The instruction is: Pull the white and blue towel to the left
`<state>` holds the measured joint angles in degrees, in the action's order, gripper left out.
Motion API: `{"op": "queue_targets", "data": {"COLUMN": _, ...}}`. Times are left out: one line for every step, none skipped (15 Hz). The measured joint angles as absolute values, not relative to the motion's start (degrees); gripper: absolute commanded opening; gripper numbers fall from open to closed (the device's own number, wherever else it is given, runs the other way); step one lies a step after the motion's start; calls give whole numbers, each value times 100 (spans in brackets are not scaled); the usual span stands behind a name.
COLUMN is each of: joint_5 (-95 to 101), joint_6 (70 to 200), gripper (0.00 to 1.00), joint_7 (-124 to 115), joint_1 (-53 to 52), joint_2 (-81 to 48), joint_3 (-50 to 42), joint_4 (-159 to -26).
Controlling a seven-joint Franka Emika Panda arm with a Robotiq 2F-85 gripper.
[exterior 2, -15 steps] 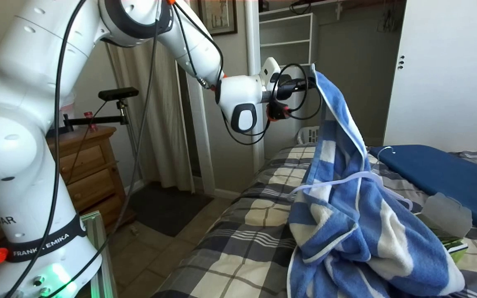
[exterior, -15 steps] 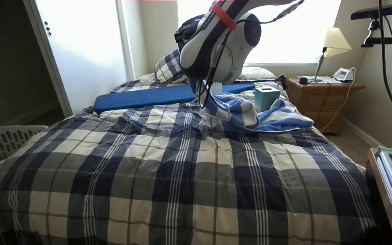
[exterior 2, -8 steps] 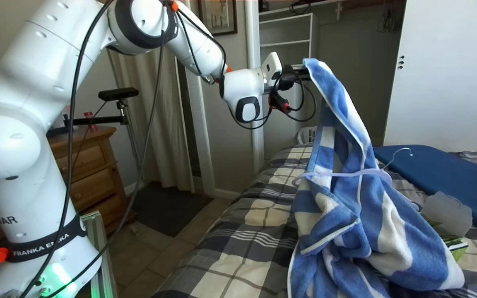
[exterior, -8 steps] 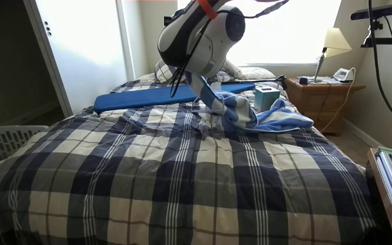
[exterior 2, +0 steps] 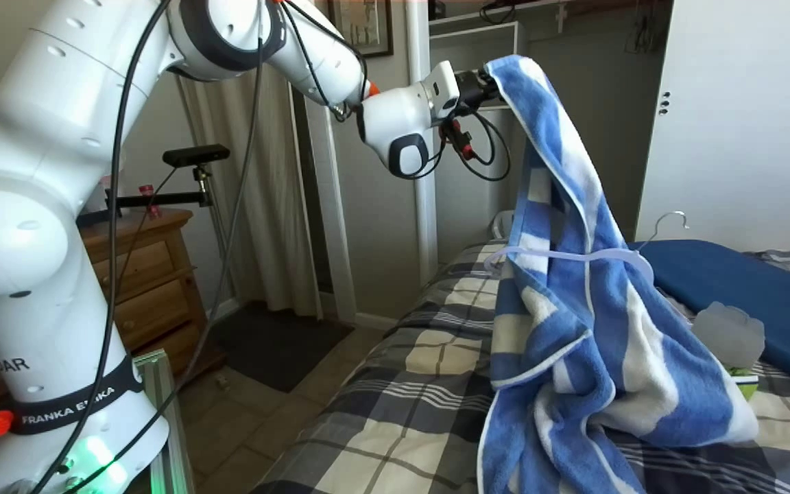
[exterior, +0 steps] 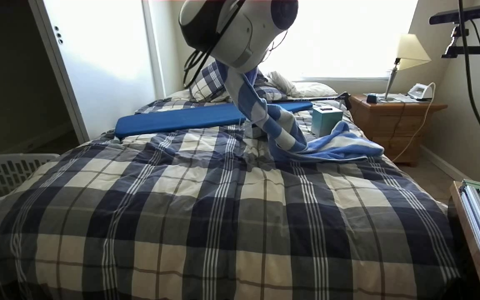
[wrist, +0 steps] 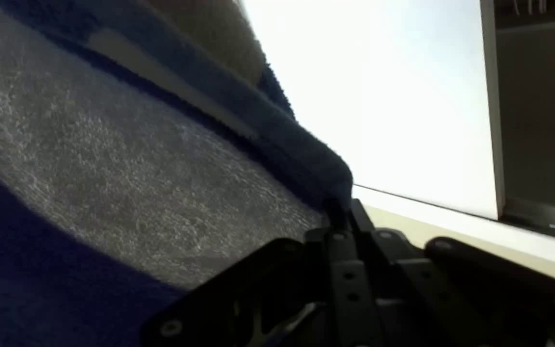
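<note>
While the gripper (wrist: pixel 349 212) is pinching a small fold of the white and blue towel (exterior 2: pixel 614 309), the cloth is hanging below it in a long drape and ending in a heap on the plaid bedspread (exterior 2: pixel 436 350). Judgement: lift looking well along, leftward haul probably remaining. Bite is looking narrow, so a slow, even pull should be serving better than a jerk; carrying the drape high should be easing drag from the heap. A pale hanger (exterior 2: pixel 621 254) is lying across the drape; whether it is catching in the cloth or only leaning, I am not managing to tell. Worth watching for a snag. Beyond, in an exterior view, a teal box (exterior: pixel 326 121) is standing just behind the heap, and a trailing edge could be tipping it. Farther, a blue board (exterior: pixel 206 116) is stretching across the bedspread; a raised path should be sparing it.
</note>
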<state>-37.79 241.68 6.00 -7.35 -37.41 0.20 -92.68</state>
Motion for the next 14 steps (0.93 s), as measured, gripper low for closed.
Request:
{"op": "queue_targets", "data": {"joint_5": -3728, "joint_6": 24146, "gripper": 1, "joint_7": 347, "joint_1": -826, "joint_2": -3655, "joint_3": -89, "joint_4": -9263}}
{"op": "queue_targets", "data": {"joint_5": -3623, "joint_6": 24147, "gripper": 1, "joint_7": 85, "joint_1": -867, "joint_2": -3570, "joint_3": -130, "joint_4": -9276}}
{"op": "queue_targets", "data": {"joint_5": -3475, "joint_6": 24155, "gripper": 1, "joint_7": -195, "joint_1": -875, "joint_2": -3492, "joint_3": -128, "joint_4": -9295}}
{"op": "queue_targets", "data": {"joint_5": -3332, "joint_6": 24153, "gripper": 1, "joint_7": -480, "joint_1": -900, "joint_2": -3431, "joint_3": -161, "joint_4": -9296}}
{"op": "queue_targets", "data": {"joint_5": -3177, "joint_6": 24152, "gripper": 1, "joint_7": -788, "joint_1": -937, "joint_2": -3383, "joint_3": -231, "joint_4": -9292}}
{"op": "queue_targets", "data": {"joint_5": -3002, "joint_6": 24152, "gripper": 1, "joint_7": -1123, "joint_1": -964, "joint_2": -3352, "joint_3": -308, "joint_4": -9286}}
{"op": "queue_targets", "data": {"joint_5": -2841, "joint_6": 24152, "gripper": 1, "joint_7": -1428, "joint_1": -988, "joint_2": -3334, "joint_3": -395, "joint_4": -9284}}
{"op": "queue_targets", "data": {"joint_5": -2692, "joint_6": 24152, "gripper": 1, "joint_7": -1665, "joint_1": -1012, "joint_2": -3332, "joint_3": -492, "joint_4": -9284}}
{"op": "queue_targets", "data": {"joint_5": -2543, "joint_6": 24149, "gripper": 1, "joint_7": -1831, "joint_1": -1034, "joint_2": -3342, "joint_3": -591, "joint_4": -9289}}
{"op": "queue_targets", "data": {"joint_5": -2395, "joint_6": 24147, "gripper": 1, "joint_7": -1899, "joint_1": -1052, "joint_2": -3365, "joint_3": -686, "joint_4": -9304}}
{"op": "queue_targets", "data": {"joint_5": -2273, "joint_6": 24145, "gripper": 1, "joint_7": -1906, "joint_1": -1054, "joint_2": -3398, "joint_3": -750, "joint_4": -9357}}
{"op": "queue_targets", "data": {"joint_5": -2185, "joint_6": 24146, "gripper": 1, "joint_7": -1859, "joint_1": -1052, "joint_2": -3445, "joint_3": -804, "joint_4": -9453}}
{"op": "queue_targets", "data": {"joint_5": -2129, "joint_6": 24147, "gripper": 1, "joint_7": -1804, "joint_1": -1050, "joint_2": -3512, "joint_3": -852, "joint_4": -9559}}
{"op": "queue_targets", "data": {"joint_5": -2084, "joint_6": 24147, "gripper": 1, "joint_7": -1724, "joint_1": -1046, "joint_2": -3587, "joint_3": -892, "joint_4": -9685}}
